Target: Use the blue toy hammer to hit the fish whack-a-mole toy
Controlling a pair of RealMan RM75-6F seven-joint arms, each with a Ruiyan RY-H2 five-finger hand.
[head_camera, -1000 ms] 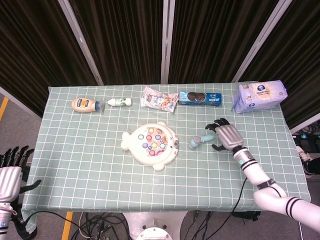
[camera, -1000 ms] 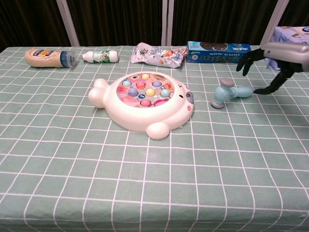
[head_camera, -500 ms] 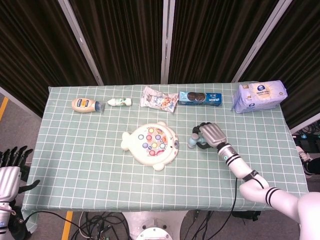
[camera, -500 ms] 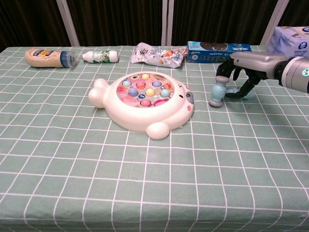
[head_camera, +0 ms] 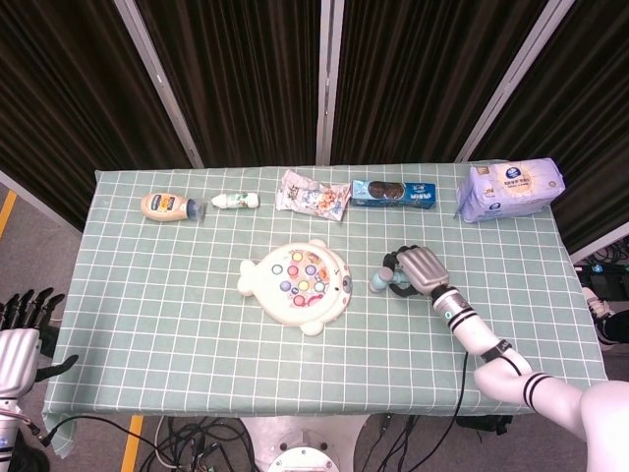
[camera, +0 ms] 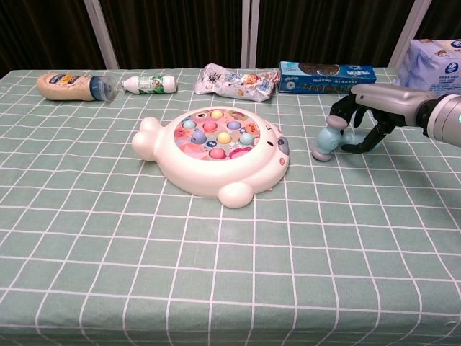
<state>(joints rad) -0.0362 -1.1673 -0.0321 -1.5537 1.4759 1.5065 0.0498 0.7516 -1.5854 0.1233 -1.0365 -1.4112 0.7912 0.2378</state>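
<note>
The right hand [camera: 362, 124] curls around the handle of the blue hammer [camera: 328, 140] lying on the table just right of the fish toy [camera: 213, 150]; the grasp looks under way; next, lift and strike.

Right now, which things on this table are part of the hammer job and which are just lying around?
For the job: blue toy hammer, fish toy, right hand.
Lying about: sauce bottle, small bottle, snack bag, cookie box, tissue pack.
</note>
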